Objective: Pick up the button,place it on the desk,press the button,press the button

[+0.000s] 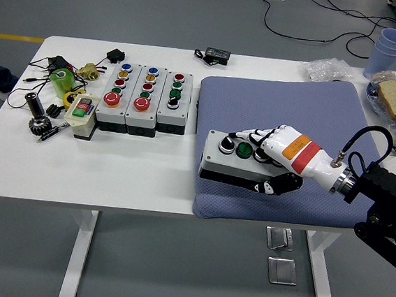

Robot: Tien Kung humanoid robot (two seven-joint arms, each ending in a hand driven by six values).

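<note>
The button box [233, 160] is light gray on top with a black base. It has a black knob and a green button. It is held just above the blue mat [285, 115], near the mat's front left corner. Its long side runs left to right, buttons facing up. The right hand [275, 159] holds its right end, with fingers [254, 136] curled over the top and the thumb on the front side.

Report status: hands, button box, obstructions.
Right hand shut on button box, low at blue mat's left front corner. Left hand not in view. Nothing obstructing.
</note>
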